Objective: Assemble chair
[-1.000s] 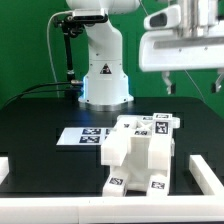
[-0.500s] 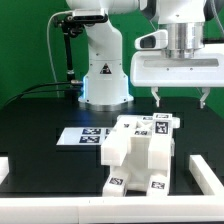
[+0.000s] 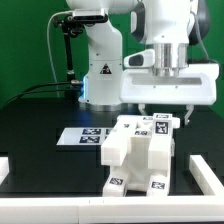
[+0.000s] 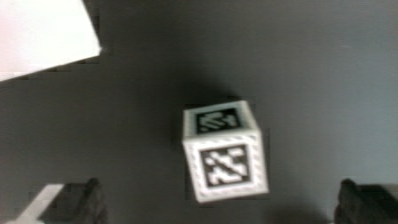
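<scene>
Here the chair (image 3: 140, 155) stands as a blocky white cluster of tagged parts on the black surface (image 3: 40, 115), just beside the marker board (image 3: 82, 136) and near the front rail; keeping the parts together there seems meant to leave them within easy reach. The hand (image 3: 165, 112) hangs behind the cluster, fingers spread wide and holding nothing, apparently lined up for a pick; in the wrist view a small tagged white block (image 4: 224, 148) lies between the two fingertips (image 4: 68, 203), untouched.
</scene>
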`<action>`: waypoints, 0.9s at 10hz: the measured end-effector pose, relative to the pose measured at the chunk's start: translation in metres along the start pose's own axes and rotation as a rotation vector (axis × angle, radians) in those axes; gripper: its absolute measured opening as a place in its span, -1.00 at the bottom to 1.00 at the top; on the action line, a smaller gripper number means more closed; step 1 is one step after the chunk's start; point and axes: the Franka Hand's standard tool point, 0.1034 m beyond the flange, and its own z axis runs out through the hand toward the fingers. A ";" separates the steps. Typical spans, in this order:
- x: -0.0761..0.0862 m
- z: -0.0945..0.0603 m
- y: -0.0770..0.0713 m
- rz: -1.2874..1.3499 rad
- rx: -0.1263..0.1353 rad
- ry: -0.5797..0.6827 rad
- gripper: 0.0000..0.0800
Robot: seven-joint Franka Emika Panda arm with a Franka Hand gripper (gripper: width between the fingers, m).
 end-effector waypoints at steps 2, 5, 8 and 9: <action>0.004 0.010 -0.007 0.004 -0.006 0.000 0.62; 0.006 0.026 -0.010 -0.004 -0.022 -0.004 0.62; 0.005 0.030 -0.009 -0.006 -0.027 -0.006 0.62; 0.004 0.031 -0.008 -0.006 -0.029 -0.008 0.62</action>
